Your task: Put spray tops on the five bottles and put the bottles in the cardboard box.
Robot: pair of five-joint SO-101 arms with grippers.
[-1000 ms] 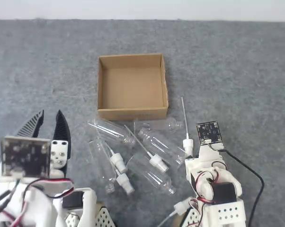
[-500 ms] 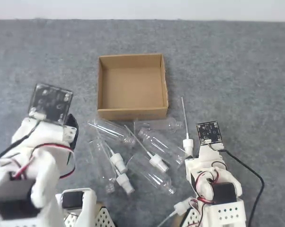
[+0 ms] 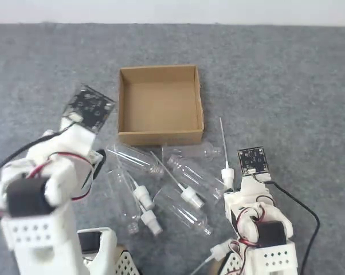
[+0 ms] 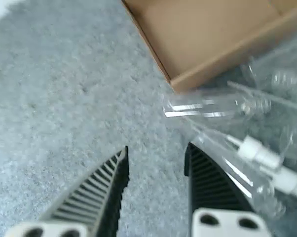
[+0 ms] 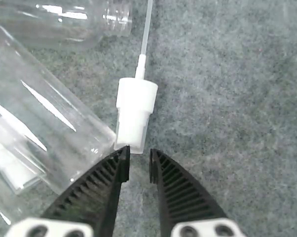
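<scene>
Spray top at right gripper: a white spray top [image 5: 135, 113] lies on the grey carpet [image 3: 287, 86] just ahead of the right gripper [image 5: 138, 150]. Its thin tube points away toward 12 o'clock in the high view.
Right gripper state: fingers parted by a narrow gap, pinching nothing, with the tips right at the top's base.
Left gripper state: the left gripper [image 4: 156, 150] is part open with bare carpet between its fingers.
Left gripper place: at about 8 o'clock from the cardboard box [image 3: 161, 137], just beside the leftmost of the clear bottles [image 3: 198, 176].
Bottles: they lie on their sides in a loose heap at 6 o'clock from the box, with other white tops lying among them. None is in the box.
Box: open and upright, with nothing inside.
Change, left arm: a second ago it is at 8 o'clock in the high view. It has since come down and in toward the heap, so its wrist now sits near the box's front left corner.
Change, the rest: the right arm, the bottles, the tops and the box have not shifted.
Meaning for the task: it looks like the opening approach. The left arm seems to be lining up on a bottle while the right waits by a top, and no bottle is capped or boxed yet.
Writing: the box is plain brown and the bottles carry no labels. No writing on them can be read.
</scene>
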